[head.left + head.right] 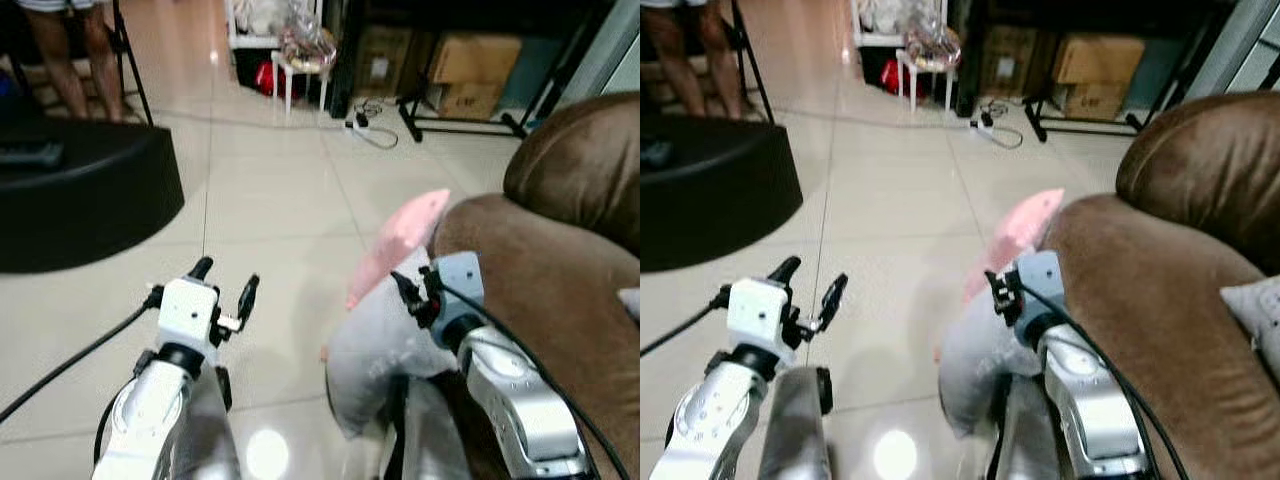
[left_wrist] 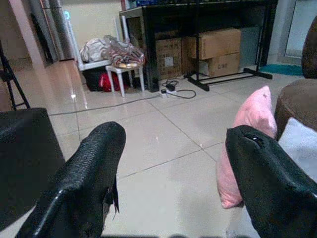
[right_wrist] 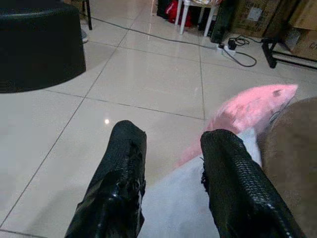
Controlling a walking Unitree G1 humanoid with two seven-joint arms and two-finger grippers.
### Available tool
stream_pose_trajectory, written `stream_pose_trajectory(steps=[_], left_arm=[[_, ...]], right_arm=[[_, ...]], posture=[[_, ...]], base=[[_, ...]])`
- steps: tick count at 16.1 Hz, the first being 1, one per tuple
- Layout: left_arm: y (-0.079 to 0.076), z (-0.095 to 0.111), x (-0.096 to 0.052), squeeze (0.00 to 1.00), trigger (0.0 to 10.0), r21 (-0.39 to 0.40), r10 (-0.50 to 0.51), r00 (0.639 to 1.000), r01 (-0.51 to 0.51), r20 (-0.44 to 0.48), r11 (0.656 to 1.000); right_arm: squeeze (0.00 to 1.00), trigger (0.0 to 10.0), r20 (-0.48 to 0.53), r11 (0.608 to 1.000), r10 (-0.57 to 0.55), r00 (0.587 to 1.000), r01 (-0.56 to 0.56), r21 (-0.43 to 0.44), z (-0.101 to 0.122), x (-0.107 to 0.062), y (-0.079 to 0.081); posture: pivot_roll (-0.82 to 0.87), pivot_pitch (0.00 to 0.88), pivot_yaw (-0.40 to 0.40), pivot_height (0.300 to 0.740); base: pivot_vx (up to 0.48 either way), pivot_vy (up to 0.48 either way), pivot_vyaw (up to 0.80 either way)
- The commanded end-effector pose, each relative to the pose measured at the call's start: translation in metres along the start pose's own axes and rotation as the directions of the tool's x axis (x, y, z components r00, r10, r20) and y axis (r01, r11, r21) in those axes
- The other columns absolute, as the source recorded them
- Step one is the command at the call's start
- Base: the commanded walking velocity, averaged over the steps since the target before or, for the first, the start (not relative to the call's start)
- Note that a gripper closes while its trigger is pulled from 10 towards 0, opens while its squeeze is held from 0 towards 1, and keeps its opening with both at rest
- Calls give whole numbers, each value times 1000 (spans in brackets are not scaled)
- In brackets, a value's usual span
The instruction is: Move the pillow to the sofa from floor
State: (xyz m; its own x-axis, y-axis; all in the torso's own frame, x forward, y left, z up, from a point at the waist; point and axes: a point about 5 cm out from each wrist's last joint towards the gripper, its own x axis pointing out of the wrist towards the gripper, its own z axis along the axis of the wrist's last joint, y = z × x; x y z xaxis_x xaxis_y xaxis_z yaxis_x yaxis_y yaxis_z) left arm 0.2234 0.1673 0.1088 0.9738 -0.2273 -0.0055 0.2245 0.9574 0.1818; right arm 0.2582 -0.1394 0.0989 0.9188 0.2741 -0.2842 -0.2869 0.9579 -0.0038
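With the grey pillow [image 1: 375, 355] leaning against the brown sofa [image 1: 560, 290] at lower centre, the right gripper [image 3: 171, 168] is hovering spread over it, apparently starting the pick-up, which calls for closing down, while the left gripper [image 1: 225, 285] is waiting open at lower left.

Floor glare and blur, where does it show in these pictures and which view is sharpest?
Left eye view: a bright lamp reflection on the glossy tiled floor, and the grey pillow looks soft. Right eye view: the same glare, edges slightly smeared. Left wrist view: sharpest background, near fingers blurred. Right wrist view: a small glint on the tiles.
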Motion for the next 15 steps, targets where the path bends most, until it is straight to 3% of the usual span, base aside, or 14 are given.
stream_pose_trajectory(steps=[1,4,6,7,9,11,12,14,15], left_arm=[[0,-2,1,0,10000,5,-6,1000,6,-9,1000],[-1,-2,1,0,10000,8,-16,1000,16,-9,1000],[0,-2,1,0,10000,10,-20,1000,21,-10,1000],[1,-1,1,0,10000,13,-27,1000,27,-8,1000],[0,0,3,0,10000,16,-38,999,38,-6,999],[-2,0,6,0,10000,25,-78,997,78,-10,997],[-4,-1,8,0,10000,32,-116,993,116,-17,993],[-10,-4,8,0,10000,36,-230,972,232,-50,972],[-12,-5,7,0,10000,45,-270,961,273,-59,961]], right_arm=[[0,10000,-7,1000,-10,1000,11,14,0,1,-5],[0,10000,-11,998,-35,999,35,-61,-1,4,-10],[0,10000,17,999,-35,999,35,-6,1,3,-11],[0,10000,68,997,-68,995,69,-22,8,5,-15],[0,10000,60,996,-91,994,90,10,10,8,-18],[0,10000,53,991,-125,991,122,55,13,18,-27],[0,10000,52,981,-155,987,148,125,14,23,-34],[0,10000,-52,967,-239,970,242,78,-2,35,-54],[1000,10000,-104,960,-267,958,274,59,-9,38,-61]], posture=[[12,0,-99,431],[15,0,-97,406],[10,0,-87,391],[8,0,-77,386],[7,0,-72,386],[6,0,-65,386],[5,0,-62,386],[-6,0,-41,386],[-11,0,-30,386]], base=[[0,0,0],[0,0,0],[0,0,0],[0,0,0],[0,0,0],[0,0,0],[0,0,0],[0,0,0],[0,0,0]])
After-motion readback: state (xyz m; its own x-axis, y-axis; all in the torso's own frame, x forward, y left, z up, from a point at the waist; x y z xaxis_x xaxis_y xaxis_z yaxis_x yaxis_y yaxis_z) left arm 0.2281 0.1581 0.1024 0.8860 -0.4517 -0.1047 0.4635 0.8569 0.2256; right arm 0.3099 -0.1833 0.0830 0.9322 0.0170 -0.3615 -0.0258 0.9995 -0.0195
